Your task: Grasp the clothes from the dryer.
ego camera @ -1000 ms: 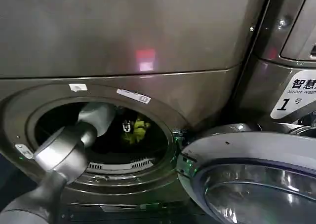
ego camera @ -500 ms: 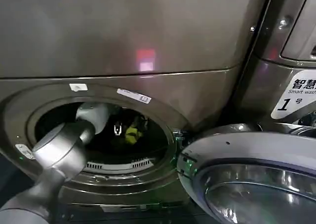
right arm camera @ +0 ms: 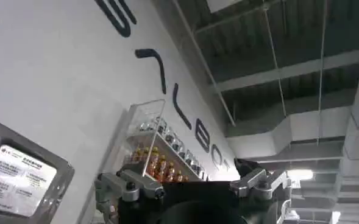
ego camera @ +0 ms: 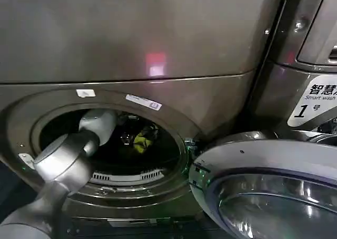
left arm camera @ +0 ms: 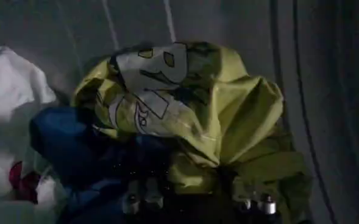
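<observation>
A crumpled yellow-green garment (left arm camera: 209,115) with pale printed lettering lies heaped over a dark navy piece (left arm camera: 75,146) beside white fabric (left arm camera: 11,103), all inside the drum of the bronze-grey dryer (ego camera: 158,44), whose silver-rimmed glass door (ego camera: 268,191) hangs open at the right. The left arm reaches in through the round porthole, its left gripper (left arm camera: 194,204) close against the yellow-green cloth, jaws apart either side of a fold. The right gripper (right arm camera: 191,189) points up toward a ceiling and a lettered white wall, jaws apart
</observation>
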You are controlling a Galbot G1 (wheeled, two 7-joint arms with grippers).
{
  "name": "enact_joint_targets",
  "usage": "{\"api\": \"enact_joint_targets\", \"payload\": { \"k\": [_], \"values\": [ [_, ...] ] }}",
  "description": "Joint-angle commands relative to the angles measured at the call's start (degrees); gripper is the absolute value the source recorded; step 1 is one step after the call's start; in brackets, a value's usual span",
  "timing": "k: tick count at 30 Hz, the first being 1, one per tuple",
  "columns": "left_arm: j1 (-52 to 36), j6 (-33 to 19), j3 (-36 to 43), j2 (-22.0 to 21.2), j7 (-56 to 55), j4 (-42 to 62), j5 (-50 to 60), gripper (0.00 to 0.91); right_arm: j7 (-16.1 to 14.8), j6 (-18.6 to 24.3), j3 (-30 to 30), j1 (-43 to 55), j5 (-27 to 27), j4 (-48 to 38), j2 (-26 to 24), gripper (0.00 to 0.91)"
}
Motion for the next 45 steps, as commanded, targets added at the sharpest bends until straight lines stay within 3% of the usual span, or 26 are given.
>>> {"api": "enact_joint_targets", "payload": {
  "k": [1,6,11,17,24,30,34,40,45],
  "values": [
    [-0.10,-0.12,0.03,-0.02,0.14,0.05,-0.24,0.000,0.01,0.02,0.00,0.04,-0.02,-0.04,-0.06,0.907],
    [0.37,0.84,-1.78,-0.41,-3.85,-0.02,-4.94,0.000,0.00,0.12,0.16,0.08,-0.02,-0.37,0.04,0.907],
    [2.22,2.99,-8.53,-0.10,-12.83,-3.74,-9.89,0.000,0.01,0.18,0.21,0.10,-0.03,-0.61,0.08,0.907],
    [5.22,3.65,-25.22,0.06,-28.18,-8.89,-15.52,0.000,0.01,0.23,-0.07,0.17,-0.01,-0.44,-0.07,0.907],
    [15.96,5.87,-33.82,3.49,-44.57,-26.87,-25.16,0.000,0.04,0.27,0.06,0.00,0.10,-0.78,-0.57,0.907],
    [25.88,4.19,-38.82,5.17,-58.97,-46.96,-37.92,0.000,0.05,0.28,-0.33,0.16,0.09,-0.34,-0.68,0.907],
    [31.07,1.91,-41.51,3.68,-68.71,-55.16,-38.14,0.000,0.46,0.54,-0.06,-0.04,-0.37,-0.84,-0.62,0.907],
    [39.71,-3.45,-48.05,0.09,-84.21,-64.86,-32.29,0.000,-0.09,1.60,1.17,-0.68,-6.67,-2.70,-1.10,0.907],
    [48.61,-6.67,-50.77,-0.75,-90.01,-72.32,-26.46,0.000,-0.63,2.43,2.64,-1.33,-6.90,-3.81,-1.30,0.907]
  ]
}}
